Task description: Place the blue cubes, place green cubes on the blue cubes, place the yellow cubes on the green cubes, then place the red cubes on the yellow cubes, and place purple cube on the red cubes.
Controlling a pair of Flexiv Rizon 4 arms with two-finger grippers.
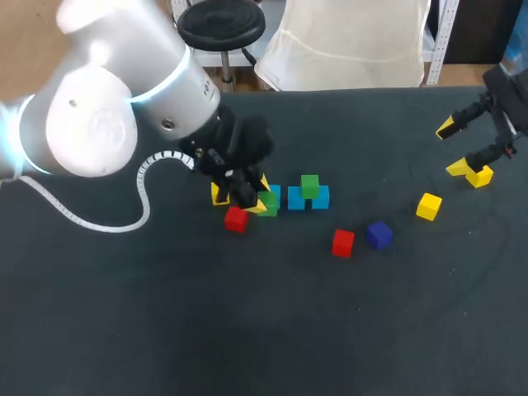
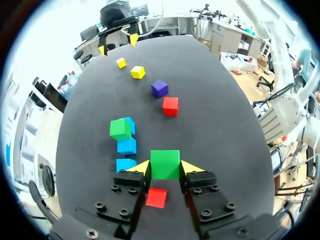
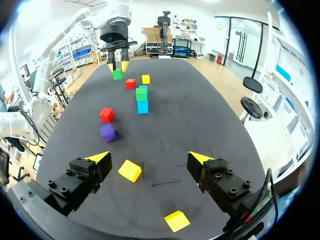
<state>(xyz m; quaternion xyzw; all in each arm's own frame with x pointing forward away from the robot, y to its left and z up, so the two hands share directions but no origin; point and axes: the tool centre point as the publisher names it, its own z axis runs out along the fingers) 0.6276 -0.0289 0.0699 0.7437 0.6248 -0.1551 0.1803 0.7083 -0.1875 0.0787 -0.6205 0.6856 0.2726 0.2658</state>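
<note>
Gripping a green cube (image 2: 165,164) from both sides, your left gripper (image 2: 165,169) hangs just beside the near end of the blue row (image 2: 127,146), with a red cube (image 2: 157,197) under it. A second green cube (image 2: 120,129) sits on top of the row, toward its far end. Your right gripper (image 3: 149,161) is well apart from the row, fingers spread wide. A yellow cube (image 3: 130,170) lies untouched on the table near it. The purple cube (image 2: 159,88) lies between the row and that gripper.

Head camera looks down from behind; both wrist cameras face each other across the shared table (image 1: 247,330).
</note>
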